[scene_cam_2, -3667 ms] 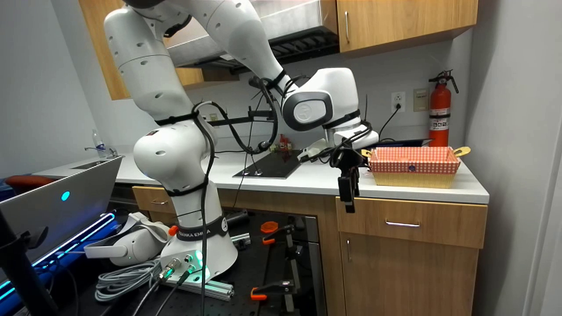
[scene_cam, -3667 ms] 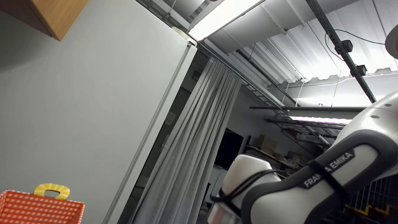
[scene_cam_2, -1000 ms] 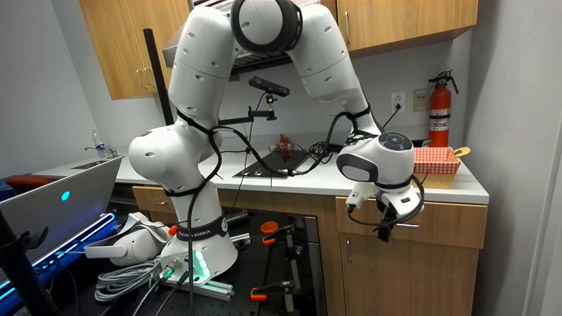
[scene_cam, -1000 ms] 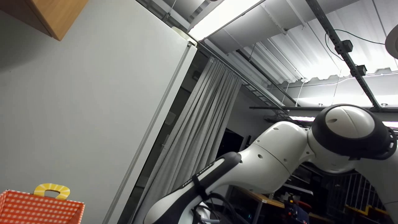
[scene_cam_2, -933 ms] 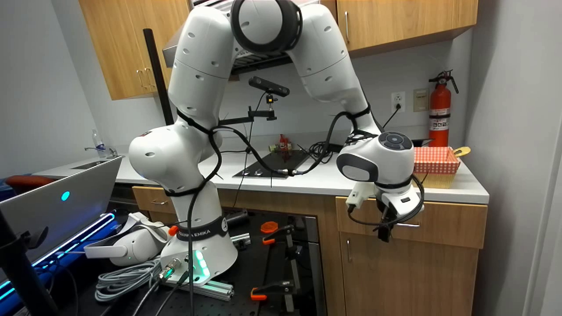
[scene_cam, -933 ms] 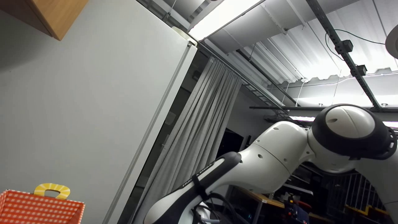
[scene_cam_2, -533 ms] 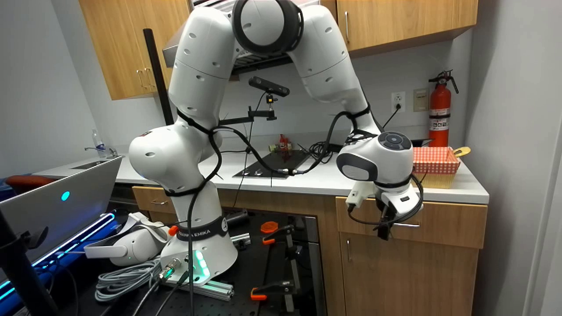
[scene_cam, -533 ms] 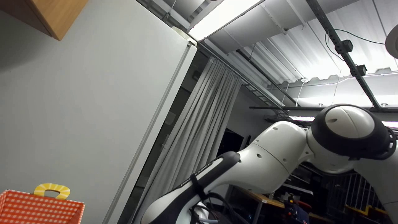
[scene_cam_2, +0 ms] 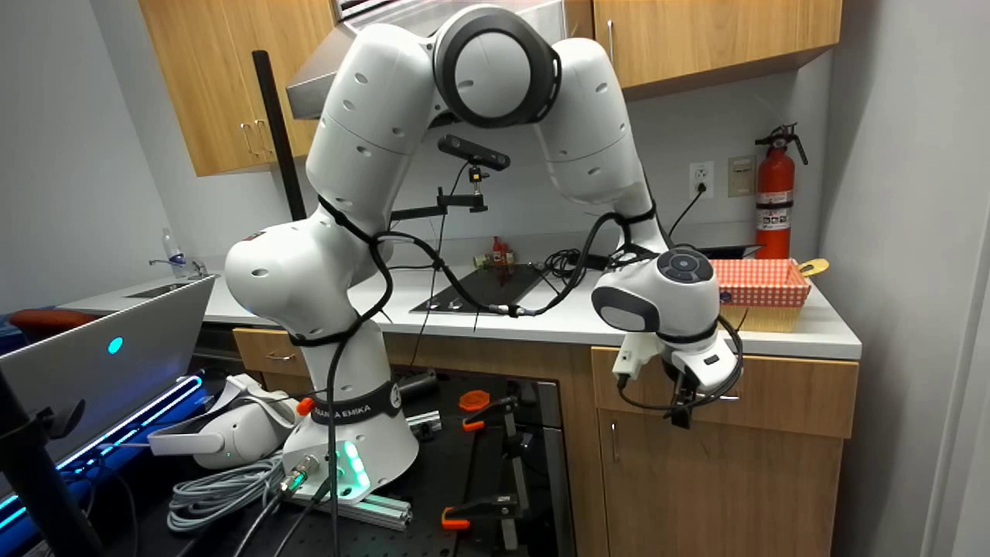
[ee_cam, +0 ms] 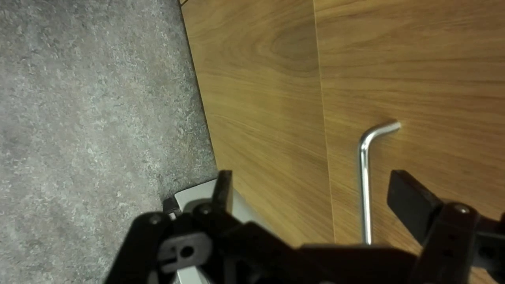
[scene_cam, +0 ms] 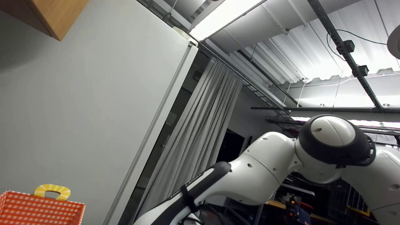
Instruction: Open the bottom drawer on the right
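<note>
We're prob. at pre-grasp: gripper (ee_cam: 311,183) w/ fingers (ee_cam: 412,201) apart, nothing held, handle (ee_cam: 365,189) between them in wrist view. R-hand drawer (scene_cam_2: 793,391), under counter (scene_cam_2: 827,333), looks closed; grip & pull TBD.

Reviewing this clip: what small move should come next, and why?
I'd probably nudge the claw toward the wrist view's right edge, to centre the drawer handle between its fingers: the jaws stand open there, and the handle shows between them but much nearer the finger on that side. Its depth I can't judge.

wooden drawer (scene_cam_2: 793,396), at right, silver handle (ee_cam: 365,185)
</note>
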You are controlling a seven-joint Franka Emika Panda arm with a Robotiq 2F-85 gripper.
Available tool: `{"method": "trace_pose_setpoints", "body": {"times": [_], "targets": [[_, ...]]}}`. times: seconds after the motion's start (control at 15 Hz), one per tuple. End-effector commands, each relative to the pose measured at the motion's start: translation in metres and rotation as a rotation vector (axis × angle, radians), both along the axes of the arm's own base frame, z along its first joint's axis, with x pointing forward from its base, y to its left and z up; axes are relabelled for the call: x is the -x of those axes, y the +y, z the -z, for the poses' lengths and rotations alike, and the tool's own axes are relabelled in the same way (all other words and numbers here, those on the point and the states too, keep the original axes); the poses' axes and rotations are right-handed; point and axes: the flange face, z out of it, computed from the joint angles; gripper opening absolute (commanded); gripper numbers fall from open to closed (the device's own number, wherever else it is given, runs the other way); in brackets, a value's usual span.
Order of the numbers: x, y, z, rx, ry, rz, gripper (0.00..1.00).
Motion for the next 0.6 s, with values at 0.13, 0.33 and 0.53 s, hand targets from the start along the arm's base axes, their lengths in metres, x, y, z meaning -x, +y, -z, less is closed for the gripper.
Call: {"method": "trace_pose_setpoints", "body": {"times": [0.13, 0.33, 0.53], "targets": [[-0.015, 0.0, 0.023, -0.017, -0.065, -0.007, 1.0], [-0.019, 0.004, 0.028, -0.036, -0.076, -0.005, 1.0], [-0.02, 0.006, 0.033, -0.043, -0.07, -0.01, 1.0]]}}
